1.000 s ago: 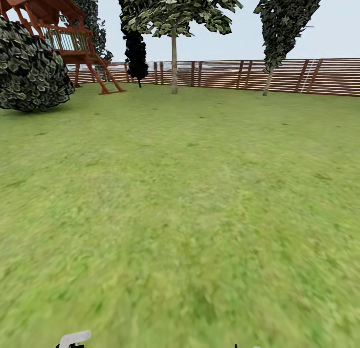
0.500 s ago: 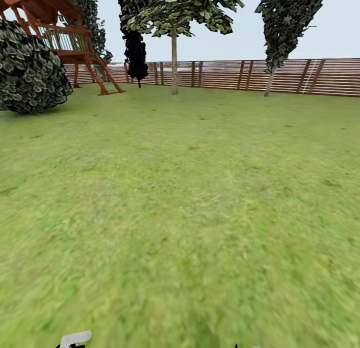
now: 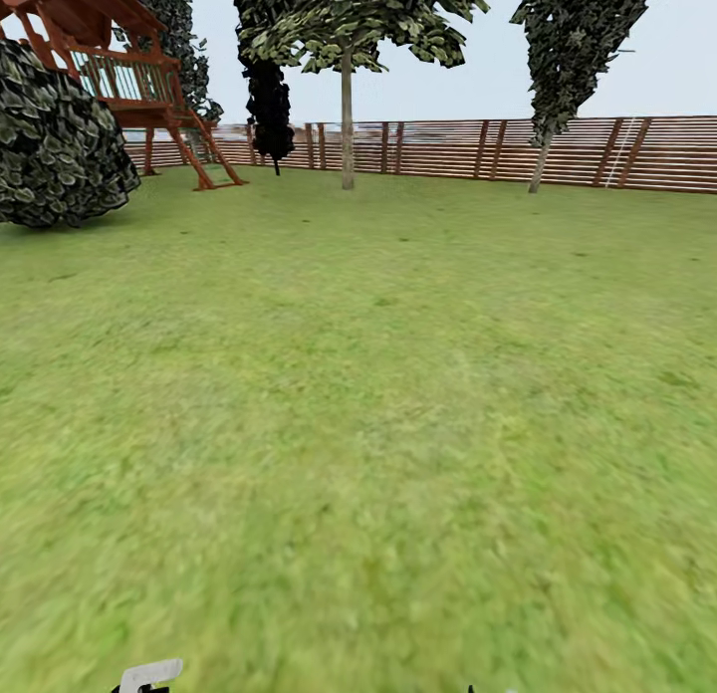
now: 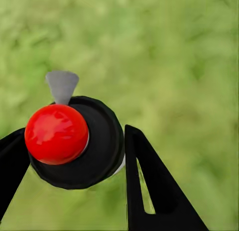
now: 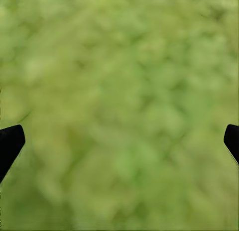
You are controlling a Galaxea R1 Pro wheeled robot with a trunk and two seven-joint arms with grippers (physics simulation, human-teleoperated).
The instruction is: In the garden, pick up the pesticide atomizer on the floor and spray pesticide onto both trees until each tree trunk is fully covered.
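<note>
Between the left gripper's (image 4: 69,156) black fingers (image 4: 149,186) sits the atomizer (image 4: 74,144), gripped tight, seen end-on, red dot facing the camera. Right gripper (image 5: 119,141) hangs wide open over grass (image 5: 124,66).

1. The pesticide atomizer (image 4: 74,144), seen end-on with a dark round cap, red dot and grey nozzle, sits clamped between the left gripper (image 4: 69,156) fingers.
2. The trees (image 3: 346,36), with slim pale trunks (image 3: 347,125), stand far ahead of both grippers.

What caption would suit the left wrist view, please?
Left gripper clamps the pesticide atomizer, red dot up, above blurred grass.
</note>
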